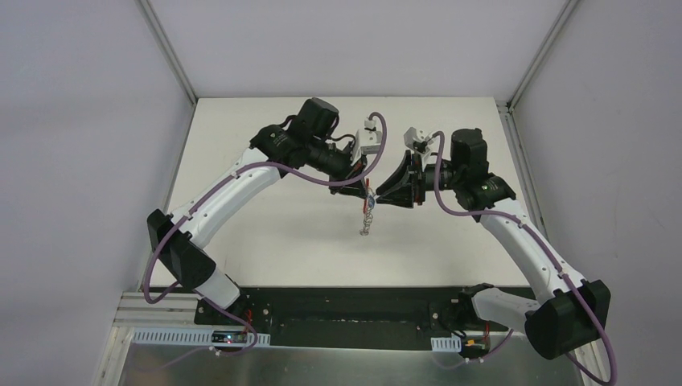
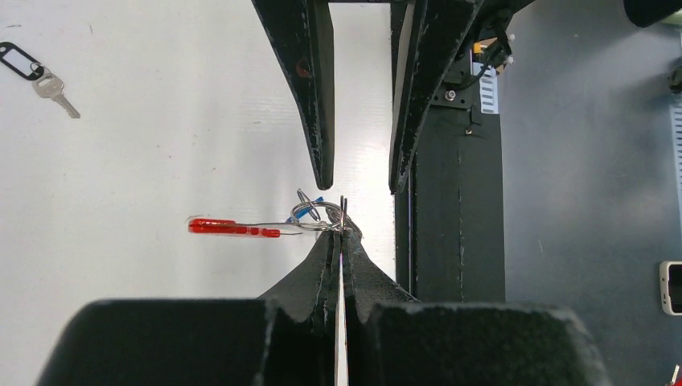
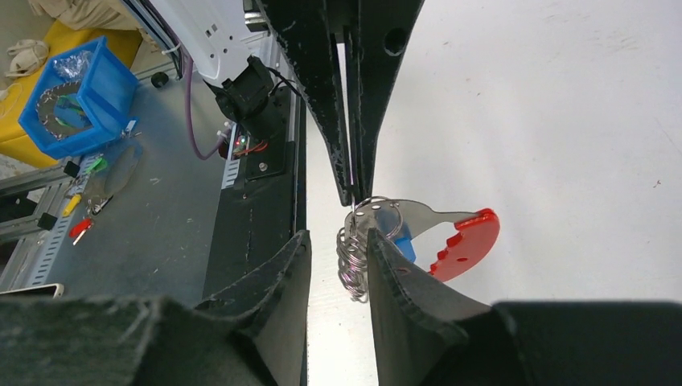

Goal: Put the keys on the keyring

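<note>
The keyring (image 1: 367,215) hangs in mid-air between both arms. Its red curved band (image 2: 233,227) sticks out sideways, and its chain of small silver rings (image 3: 351,269) dangles below. My left gripper (image 2: 342,233) is shut on the keyring's top ring. My right gripper (image 3: 338,237) is open, one finger on each side of the ring chain. The blue head of one of the keys (image 3: 404,244) shows at the ring beside the red band (image 3: 466,241). The silver key with a black tag (image 2: 39,72) lies apart on the white table.
The black base plate (image 2: 454,241) runs along the table's near edge. Beyond it, on the metal bench, is a phone, and past the bench's edge is a blue bin (image 3: 68,100) of small parts. White walls enclose the table.
</note>
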Controlling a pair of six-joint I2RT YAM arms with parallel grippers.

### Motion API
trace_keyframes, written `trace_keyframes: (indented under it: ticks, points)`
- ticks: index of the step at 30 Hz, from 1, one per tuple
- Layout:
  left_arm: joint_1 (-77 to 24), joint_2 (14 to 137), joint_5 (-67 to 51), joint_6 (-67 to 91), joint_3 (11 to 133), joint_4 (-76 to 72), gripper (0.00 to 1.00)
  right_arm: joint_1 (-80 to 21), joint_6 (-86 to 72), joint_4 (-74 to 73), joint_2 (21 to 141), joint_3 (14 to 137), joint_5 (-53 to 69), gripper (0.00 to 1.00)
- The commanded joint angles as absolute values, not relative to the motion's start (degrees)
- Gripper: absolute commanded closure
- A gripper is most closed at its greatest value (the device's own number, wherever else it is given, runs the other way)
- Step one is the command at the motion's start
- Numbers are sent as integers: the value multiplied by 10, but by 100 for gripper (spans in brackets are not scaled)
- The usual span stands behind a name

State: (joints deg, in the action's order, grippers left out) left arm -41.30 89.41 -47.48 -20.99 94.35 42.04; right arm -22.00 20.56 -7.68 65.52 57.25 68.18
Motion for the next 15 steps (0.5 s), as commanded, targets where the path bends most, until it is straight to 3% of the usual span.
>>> trace_keyframes:
  ticks: [1, 8, 15]
  points:
    - [-418, 901, -524, -177, 960, 380, 100, -228, 237, -90, 638, 595, 689, 66]
    - [-418, 903, -534, -155, 959, 361, 100, -230, 236, -89, 636, 594, 683, 68]
    - [-418, 906, -529, -153, 959, 361, 100, -231, 224, -80, 640, 595, 692, 82]
